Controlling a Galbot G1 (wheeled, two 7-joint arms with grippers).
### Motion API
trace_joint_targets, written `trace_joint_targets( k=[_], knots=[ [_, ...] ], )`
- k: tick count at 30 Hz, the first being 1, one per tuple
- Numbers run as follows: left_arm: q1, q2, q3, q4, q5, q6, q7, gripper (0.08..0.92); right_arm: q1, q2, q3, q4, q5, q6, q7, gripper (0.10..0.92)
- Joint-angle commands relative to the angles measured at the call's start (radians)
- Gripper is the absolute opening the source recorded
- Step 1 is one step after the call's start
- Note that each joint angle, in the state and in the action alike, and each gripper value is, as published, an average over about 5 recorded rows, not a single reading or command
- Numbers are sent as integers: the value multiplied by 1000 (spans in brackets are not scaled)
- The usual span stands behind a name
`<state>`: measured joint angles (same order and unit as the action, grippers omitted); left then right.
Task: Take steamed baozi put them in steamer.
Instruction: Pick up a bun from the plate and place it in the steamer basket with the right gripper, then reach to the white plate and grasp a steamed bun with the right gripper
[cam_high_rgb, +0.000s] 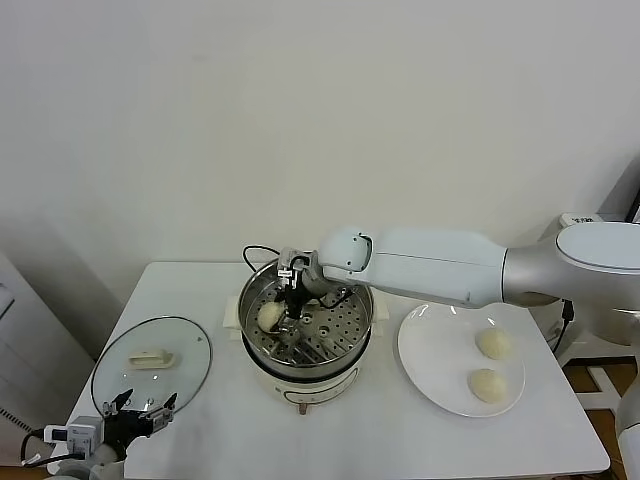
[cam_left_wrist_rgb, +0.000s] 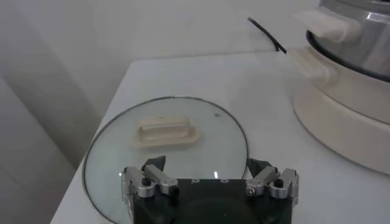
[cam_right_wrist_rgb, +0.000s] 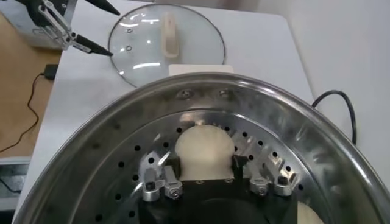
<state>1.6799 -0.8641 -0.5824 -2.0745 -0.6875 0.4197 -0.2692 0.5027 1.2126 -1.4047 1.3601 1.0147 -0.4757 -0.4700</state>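
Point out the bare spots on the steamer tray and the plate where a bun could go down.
In the steamer, the holed tray is bare on the side nearest the plate. The side toward the glass lid is crowded: the right tool holds a bun there. The plate's inner half is bare; two buns sit along its outer side.

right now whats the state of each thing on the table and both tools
steamer: lid off, two buns on its perforated tray
one bun in the steamer: between the right tool's fingers
right tool: inside the steamer, shut on that bun
plate: holds two buns
two buns on the plate: apart, untouched
glass lid: flat on the table, handle up
left tool: open, near the lid's edge
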Motion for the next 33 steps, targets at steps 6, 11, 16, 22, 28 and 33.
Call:
trace_joint_targets(
  k=[6,11,16,22,28,33],
  knots=[
    [7,3,-6,-2,-1,-6,2,823,161,-113,-20,32,2,10,-140,817],
    [6,16,-5,-2,-3,-9,3,823,356,-255,-138,37,-108,109,-384,823],
    [1,18,-3,-4,-4,-8,3,823,465,-399,-251,57,-253,200,-550,823],
    [-1,16,-1,-6,-3,-6,2,823,477,-575,-328,74,-430,300,-667,823],
    [0,15,-3,-10,-3,-7,2,823,366,-676,-283,64,-564,361,-699,823],
    [-2,14,-3,-10,-3,-6,2,823,207,-690,-173,17,-660,397,-714,823]
  ],
)
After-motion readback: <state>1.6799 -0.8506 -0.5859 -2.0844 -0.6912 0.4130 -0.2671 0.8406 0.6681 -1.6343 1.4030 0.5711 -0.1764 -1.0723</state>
